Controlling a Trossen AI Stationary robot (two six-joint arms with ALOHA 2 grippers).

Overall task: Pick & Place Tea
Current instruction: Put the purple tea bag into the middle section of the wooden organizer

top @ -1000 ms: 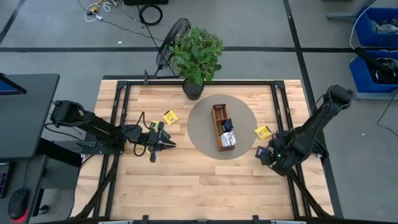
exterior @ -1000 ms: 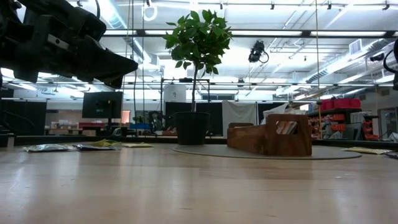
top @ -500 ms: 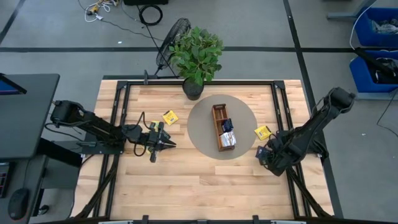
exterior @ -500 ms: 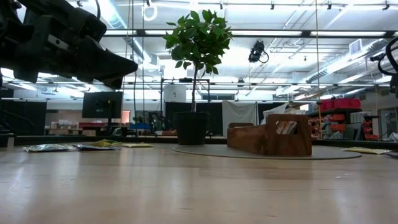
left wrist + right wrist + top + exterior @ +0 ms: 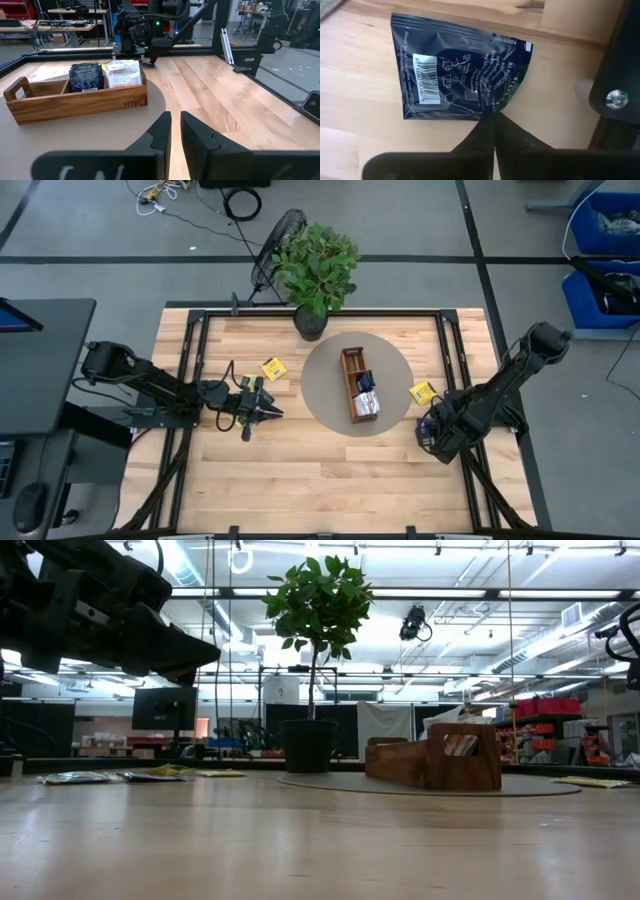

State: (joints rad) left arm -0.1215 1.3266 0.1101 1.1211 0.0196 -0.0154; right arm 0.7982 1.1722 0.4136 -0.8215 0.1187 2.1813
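My right gripper [image 5: 424, 430] is shut on a dark navy tea sachet [image 5: 455, 70] over the wood at the table's right, near side of a yellow sachet [image 5: 422, 392]. The brown wooden tray [image 5: 356, 385] stands on a grey round mat [image 5: 325, 380] and holds a navy sachet [image 5: 85, 77] and a white one [image 5: 123, 74] upright. Another yellow sachet [image 5: 273, 367] lies flat on the table left of the mat. My left gripper [image 5: 268, 412] is slightly open and empty above the table, left of the mat, pointing at the tray. My right gripper pinches the navy sachet's edge [image 5: 481, 113], near one corner, between its two fingertips. The sachet spreads flat beyond the fingers, its printed back facing the wrist camera. Whether it is clear of the wood I cannot tell.
A potted plant [image 5: 315, 270] stands at the table's far edge behind the mat. Black frame rails [image 5: 195, 360] run along the table's left and right sides. Bare wood [image 5: 330, 480] lies on the near side of the mat.
My right arm has shifted slightly toward the table's near left, and its fingers have closed on the navy sachet.
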